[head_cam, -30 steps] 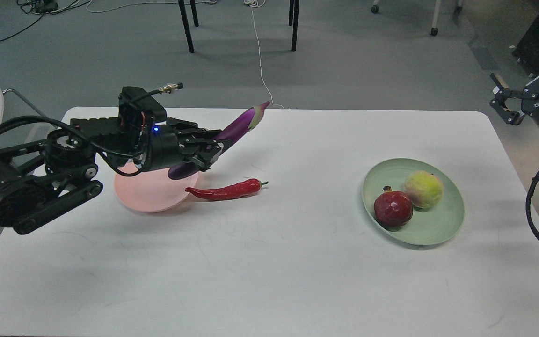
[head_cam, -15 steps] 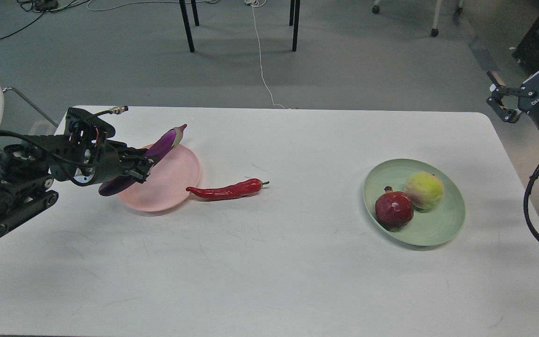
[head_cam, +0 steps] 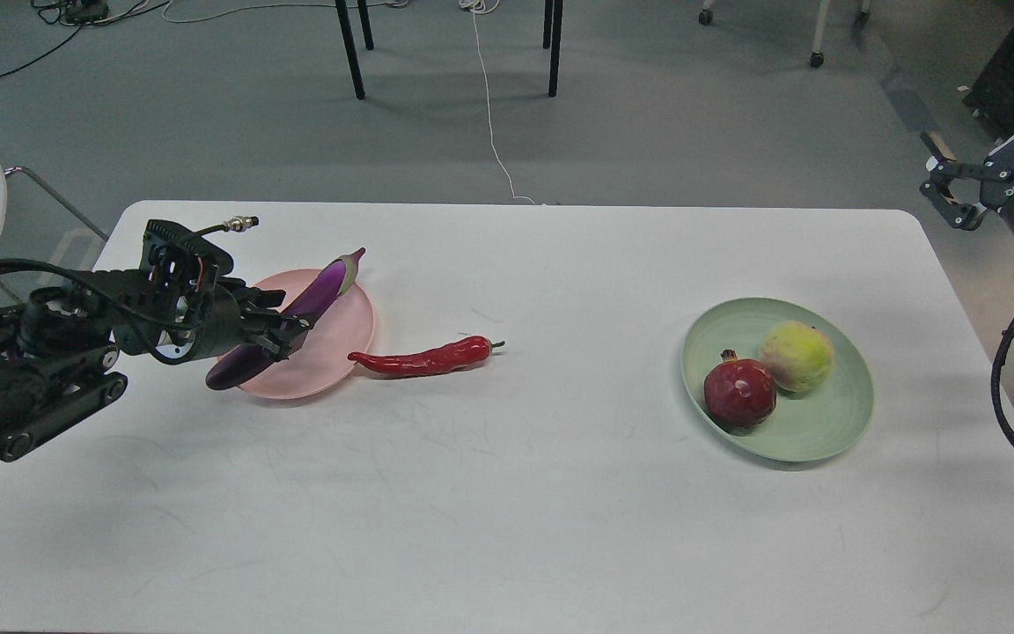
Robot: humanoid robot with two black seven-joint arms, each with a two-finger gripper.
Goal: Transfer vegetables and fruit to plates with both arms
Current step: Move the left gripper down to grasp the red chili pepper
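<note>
Since half a second ago, our left claw (head_cam: 282, 330) has carried the eggplant (head_cam: 318, 293) right, clamped slanting over the pink plate (head_cam: 344, 339). Beside it lies the chili (head_cam: 423, 358). Peach (head_cam: 797, 356) and pomegranate (head_cam: 739, 393) share the green plate (head_cam: 824, 436). Our right claw (head_cam: 978, 176) hangs wide.

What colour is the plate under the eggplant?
Pale pink plate, clearest in the head view.

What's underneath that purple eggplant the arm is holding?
The pink plate lies under the eggplant, which the left gripper holds slanted across it. The arm and eggplant hide the plate's left part, so I cannot tell whether the eggplant touches it.
</note>
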